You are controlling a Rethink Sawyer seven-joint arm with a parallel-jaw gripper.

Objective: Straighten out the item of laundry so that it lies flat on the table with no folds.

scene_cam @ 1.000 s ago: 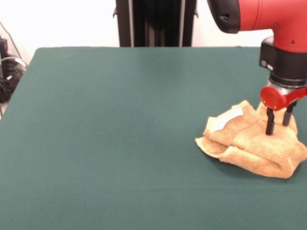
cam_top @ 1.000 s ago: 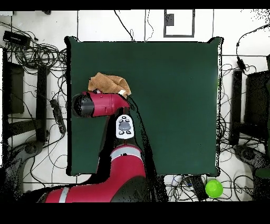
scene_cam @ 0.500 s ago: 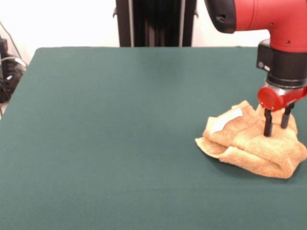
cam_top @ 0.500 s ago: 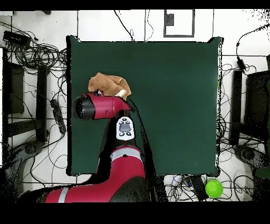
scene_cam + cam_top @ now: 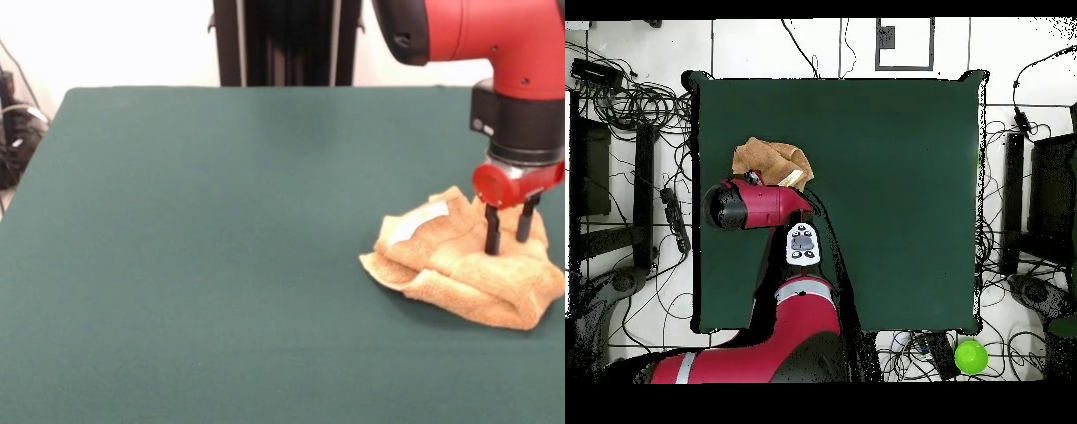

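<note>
Front view: black two-fingered gripper [image 5: 506, 233], fingers spread, stands over the crumpled golden-orange terry towel [image 5: 459, 263]; it should pinch one top fold only.

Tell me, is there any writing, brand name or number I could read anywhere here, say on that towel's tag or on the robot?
None can be read.
White label on the orange towel: looks blank, any print too small to tell.
Red arm: no lettering shows.
White panel on the arm, overhead view: dark button-like marks only, too small to read.
Green table: no markings.
</note>
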